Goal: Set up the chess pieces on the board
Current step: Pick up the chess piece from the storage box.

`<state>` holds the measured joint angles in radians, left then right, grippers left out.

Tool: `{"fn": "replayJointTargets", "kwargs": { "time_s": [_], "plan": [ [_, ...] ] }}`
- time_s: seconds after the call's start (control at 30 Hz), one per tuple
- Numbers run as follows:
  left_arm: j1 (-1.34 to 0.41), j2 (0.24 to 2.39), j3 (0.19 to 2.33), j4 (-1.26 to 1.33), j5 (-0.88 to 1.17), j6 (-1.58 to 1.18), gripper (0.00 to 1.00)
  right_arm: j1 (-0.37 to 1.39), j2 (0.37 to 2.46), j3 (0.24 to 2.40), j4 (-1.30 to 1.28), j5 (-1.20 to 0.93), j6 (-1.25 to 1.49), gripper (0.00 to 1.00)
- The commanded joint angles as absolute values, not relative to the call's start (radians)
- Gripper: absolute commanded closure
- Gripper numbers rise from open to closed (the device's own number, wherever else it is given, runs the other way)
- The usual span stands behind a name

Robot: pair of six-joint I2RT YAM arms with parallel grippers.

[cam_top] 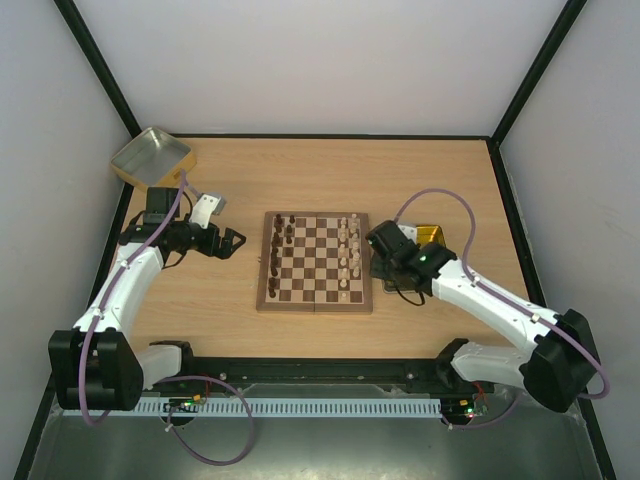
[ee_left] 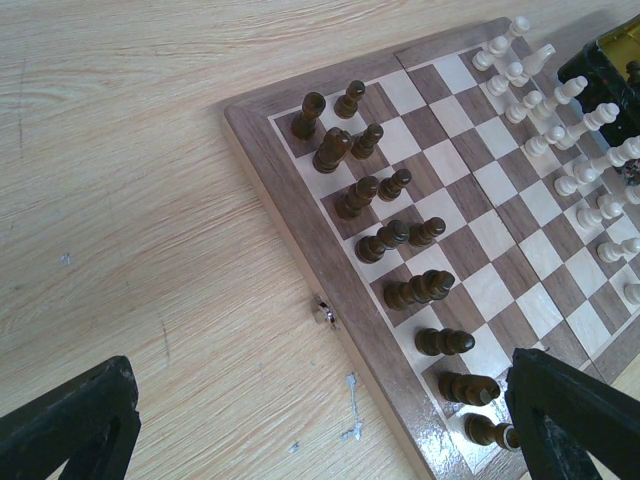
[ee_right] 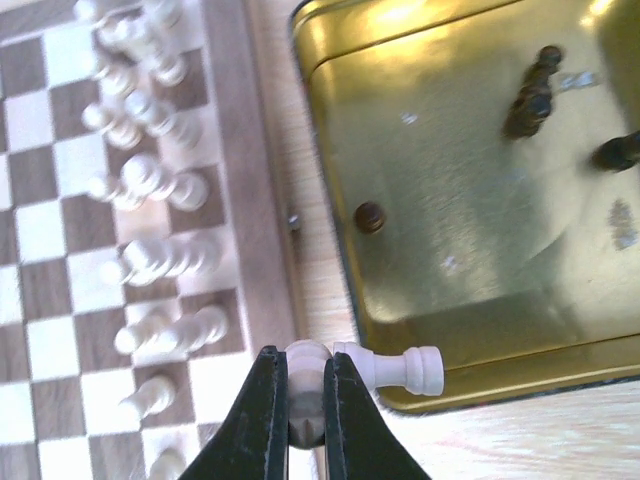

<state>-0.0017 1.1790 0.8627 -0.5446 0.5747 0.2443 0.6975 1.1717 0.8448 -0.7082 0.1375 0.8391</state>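
White arms (cam_top: 125, 285), black joints (cam_top: 95, 365), black tools (cam_top: 240, 243) (purple cables (cam_top: 437, 191))

Board (cam_top: 318, 258) with dark pieces (ee_left: 420, 290) down its left, cream pieces (ee_right: 165, 255) down its right (a stray piece (ee_right: 385, 367) sideways, off-board)

Probably a robotics lab: white panel walls (cam_top: 330, 60), black frame posts (cam_top: 100, 70), arms (cam_top: 120, 290) bolted to a table (cam_top: 300, 170).

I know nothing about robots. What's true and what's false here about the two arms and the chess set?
1. The right pincer grips a pale piece. True.
2. The left pincer holds a dark piece. False: it is open and empty.
3. The tray beside the board is empty. False: dark pieces lie in it.
4. The board has dark rows on one side and pale rows on the other. True.
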Motion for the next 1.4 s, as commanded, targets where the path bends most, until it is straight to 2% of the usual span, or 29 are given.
{"fn": "replayJointTargets", "kwargs": {
  "time_s": [0.0, 0.5, 0.63, 0.77, 1.03, 1.1, 1.37],
  "plan": [
    [-0.005, 1.178, 0.853, -0.556, 0.576, 0.250, 0.01, 0.791, 1.159, 0.838, -0.734, 0.145, 0.920, 0.98],
    [-0.004, 1.173, 0.854, -0.561, 0.578, 0.252, 0.01, 1.069, 1.201, 0.866, -0.782, 0.230, 1.080, 0.98],
    [-0.004, 1.167, 0.855, -0.561, 0.580, 0.252, 0.01, 1.161, 1.267, 0.990, -0.821, 0.274, 1.101, 0.98],
    [-0.003, 1.156, 0.869, -0.582, 0.607, 0.265, 0.01, 1.175, 1.333, 1.153, -0.793, 0.275, 1.054, 0.98],
    [0.027, 1.166, 0.928, -0.706, 0.825, 0.364, 0.01, 1.163, 1.484, 1.465, -0.724, 0.244, 0.942, 0.98],
    [0.047, 1.171, 0.946, -0.753, 0.906, 0.408, 0.08, 1.146, 1.504, 1.510, -0.695, 0.202, 0.931, 0.98],
    [0.074, 1.197, 1.044, -0.979, 1.093, 0.631, 0.50, 1.072, 1.506, 1.557, -0.548, 0.023, 0.946, 0.98]
  ]
}}
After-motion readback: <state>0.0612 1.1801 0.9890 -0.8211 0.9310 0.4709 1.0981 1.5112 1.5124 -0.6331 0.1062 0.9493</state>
